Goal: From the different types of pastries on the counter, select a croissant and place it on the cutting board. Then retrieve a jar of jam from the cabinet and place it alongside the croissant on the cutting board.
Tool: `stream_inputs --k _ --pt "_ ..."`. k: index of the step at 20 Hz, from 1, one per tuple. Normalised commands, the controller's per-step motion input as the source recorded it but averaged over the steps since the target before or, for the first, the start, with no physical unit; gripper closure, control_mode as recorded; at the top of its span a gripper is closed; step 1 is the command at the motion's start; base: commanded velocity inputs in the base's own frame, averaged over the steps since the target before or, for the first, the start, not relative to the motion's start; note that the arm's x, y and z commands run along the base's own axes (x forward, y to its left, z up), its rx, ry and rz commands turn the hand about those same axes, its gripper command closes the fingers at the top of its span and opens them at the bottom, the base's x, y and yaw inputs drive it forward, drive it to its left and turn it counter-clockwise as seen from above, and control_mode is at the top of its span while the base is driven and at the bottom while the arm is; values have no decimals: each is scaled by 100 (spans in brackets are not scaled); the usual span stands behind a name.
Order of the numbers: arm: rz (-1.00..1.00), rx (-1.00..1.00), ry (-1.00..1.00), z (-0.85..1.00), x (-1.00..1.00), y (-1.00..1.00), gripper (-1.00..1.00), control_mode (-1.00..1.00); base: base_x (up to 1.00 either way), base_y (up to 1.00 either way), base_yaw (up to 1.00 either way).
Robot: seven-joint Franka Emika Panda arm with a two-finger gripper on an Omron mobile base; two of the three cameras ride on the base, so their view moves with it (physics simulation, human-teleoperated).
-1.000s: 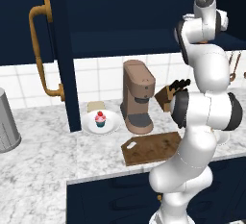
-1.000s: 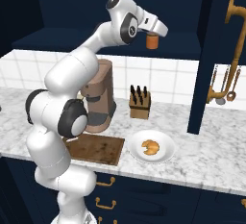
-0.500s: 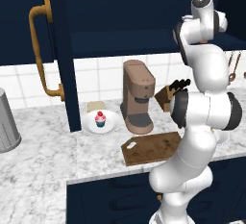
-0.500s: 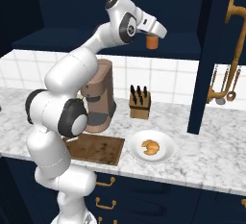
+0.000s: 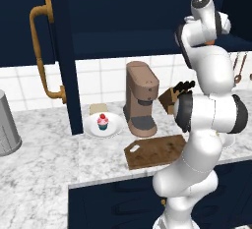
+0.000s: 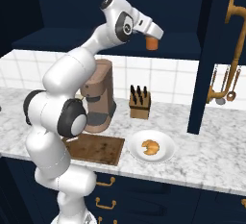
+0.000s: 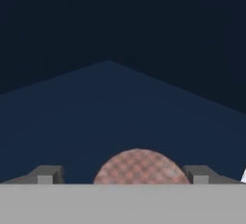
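High at the open cabinet's shelf, my gripper (image 6: 151, 36) stands open around the orange-brown jar of jam (image 6: 152, 44). In the hand view the jar's reddish lid (image 7: 139, 168) sits between the two fingertips (image 7: 47, 174), with a gap showing on the left side. The croissant (image 6: 150, 147) lies on a white plate (image 6: 166, 155) on the marbled counter (image 6: 211, 155). The dark wooden cutting board (image 6: 96, 147) lies bare in front of the coffee machine, also seen as the cutting board (image 5: 155, 150) by the arm's base. A pink-frosted cupcake (image 5: 103, 121) sits on its own plate.
The brown coffee machine (image 5: 141, 98) and a knife block (image 6: 140, 104) stand at the back of the counter. The cabinet door (image 5: 61, 51) with its brass handle hangs open on the left, another door (image 6: 211, 50) on the right. A grey canister (image 5: 6, 125) stands far left.
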Motion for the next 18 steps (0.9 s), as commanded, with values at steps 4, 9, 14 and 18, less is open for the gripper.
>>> stream_inputs --k 4,9,14,18 --pt "-7 0 0 -9 2 1 100 -100 0 0 0" --pt "-8 0 0 -8 5 0 100 -100 0 0 0" --pt "-10 0 3 0 5 0 100 -100 0 0 0" --pt "-8 0 12 13 4 0 100 -100 0 0 0"
